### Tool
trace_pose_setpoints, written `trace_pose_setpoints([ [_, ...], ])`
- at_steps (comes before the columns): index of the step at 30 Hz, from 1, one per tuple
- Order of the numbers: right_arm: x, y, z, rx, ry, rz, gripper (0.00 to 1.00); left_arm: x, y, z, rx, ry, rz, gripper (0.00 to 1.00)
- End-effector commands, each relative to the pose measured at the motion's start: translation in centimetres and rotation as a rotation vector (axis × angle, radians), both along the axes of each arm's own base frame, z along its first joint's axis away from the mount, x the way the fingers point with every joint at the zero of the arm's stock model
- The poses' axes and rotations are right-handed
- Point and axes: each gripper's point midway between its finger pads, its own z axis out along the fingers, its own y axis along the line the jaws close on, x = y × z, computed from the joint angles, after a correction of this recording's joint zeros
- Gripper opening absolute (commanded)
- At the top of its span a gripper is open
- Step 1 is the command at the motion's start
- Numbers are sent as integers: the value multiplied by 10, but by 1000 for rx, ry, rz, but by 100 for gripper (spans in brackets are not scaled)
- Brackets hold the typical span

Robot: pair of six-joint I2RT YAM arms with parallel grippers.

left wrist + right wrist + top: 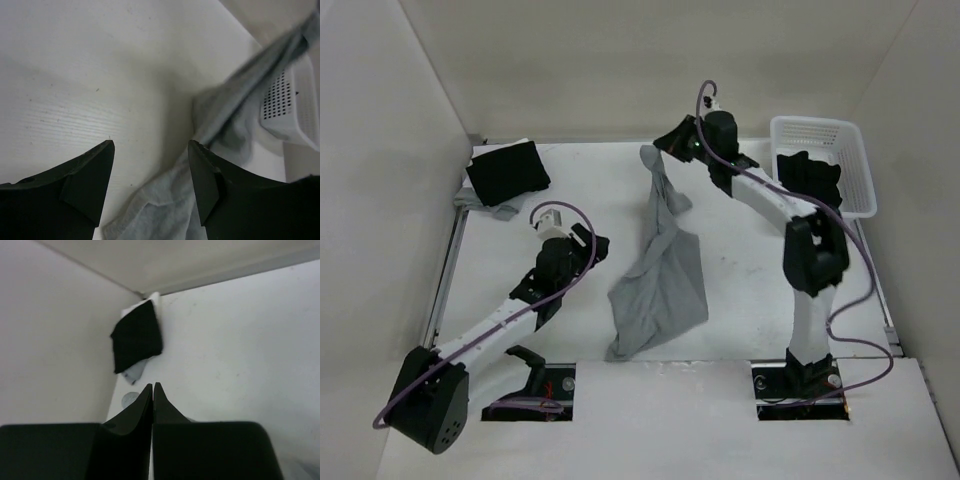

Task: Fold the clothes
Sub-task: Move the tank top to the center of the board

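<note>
Laying-out step, I judge: the right end effector [153, 385], pressed together, pinches the grey shirt [660, 280] up over the middle of the surface [750, 290], so the spread, empty left end effector [150, 145] should next take another corner

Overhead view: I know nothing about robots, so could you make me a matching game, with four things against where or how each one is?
Things:
1. grey shirt
2. folded black cloth
3. white basket
4. left claw

Places or states:
A. far left corner of the table
B. far right corner of the table
C. open, holding nothing
D. middle of the table, one end held up by the right claw

Pairs: 1-D, 2-A, 3-B, 4-C.
</note>
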Motion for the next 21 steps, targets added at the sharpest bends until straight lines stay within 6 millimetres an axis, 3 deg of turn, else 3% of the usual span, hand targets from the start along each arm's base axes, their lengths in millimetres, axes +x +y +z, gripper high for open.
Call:
trace_pose_setpoints([
  [1, 57, 1, 70, 78, -76, 2, 4, -5, -16, -25, 58, 55, -67, 59],
  [4, 69, -12, 74, 31, -61, -83, 46, -6, -25, -46, 122, 113, -95, 60],
  [5, 56, -28, 62, -53, -83, -135, 61, -6, -27, -59, 142, 146, -93, 61],
  [8, 16, -48, 21, -158, -62, -179, 58, -7, -25, -76, 171, 182, -72, 59],
  [10, -18, -65, -30, -214, 41, -213, 31, -12, -26, -90, 186, 217, -78, 56],
  [11, -24, -68, -40, -223, 62, -215, 26, -12, -26, -91, 188, 221, -80, 55],
  [12, -48, -72, -76, -263, 133, -206, 9, -15, -30, -97, 187, 239, -94, 54],
  [13, -65, -76, -104, -296, 190, -196, 7, -16, -33, -99, 187, 241, -103, 54],
  [14, -85, -80, -132, -334, 250, -183, 9, -15, -35, -100, 183, 237, -109, 54],
  [15, -105, -85, -159, -376, 300, -176, 22, -14, -39, -98, 165, 224, -127, 54],
  [18, -133, -97, -193, -424, 364, -178, 42, -13, -47, -93, 145, 200, -161, 53],
  [21, -145, -97, -213, -446, 411, -150, 46, -14, -53, -94, 152, 196, -189, 52],
])
